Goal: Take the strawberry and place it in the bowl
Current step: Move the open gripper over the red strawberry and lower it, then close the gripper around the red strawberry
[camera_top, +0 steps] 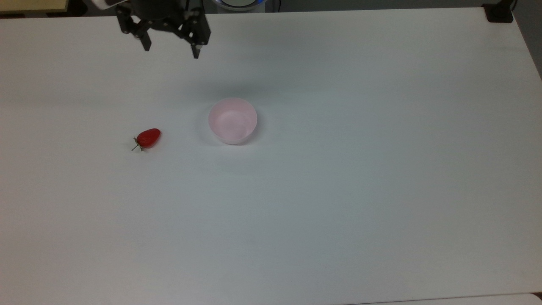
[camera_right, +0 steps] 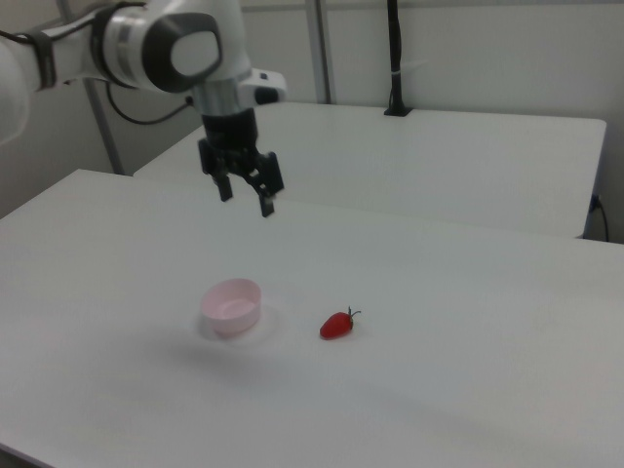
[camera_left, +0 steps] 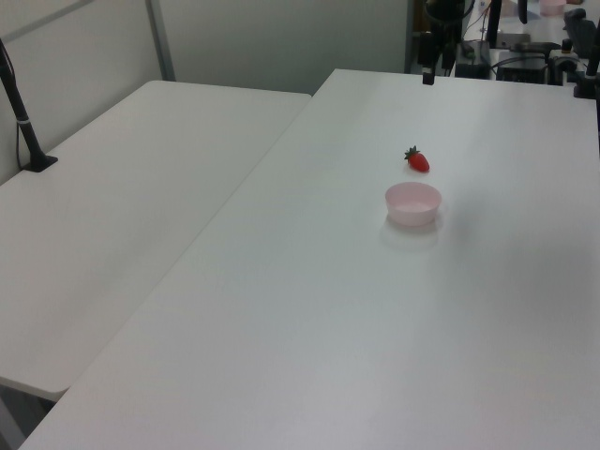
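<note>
The strawberry (camera_top: 148, 138) (camera_left: 418, 161) (camera_right: 337, 325) lies on its side on the white table (camera_top: 338, 190), stem toward the top view's left. The pale pink bowl (camera_top: 232, 120) (camera_left: 412, 203) (camera_right: 232, 305) stands upright with a bare inside, a short way to the top view's right of the fruit. My gripper (camera_top: 171, 50) (camera_right: 246, 200) (camera_left: 427, 79) hangs open high above the table near its far edge, nothing between its fingers. It is well clear of both the fruit and the bowl.
A second white table (camera_left: 112, 216) adjoins at the left view's left, with a black post (camera_left: 23, 117) clamped on it. A black clamp (camera_top: 499, 12) sits at the top view's top right corner. Equipment (camera_left: 525, 52) is crowded behind the table's far end.
</note>
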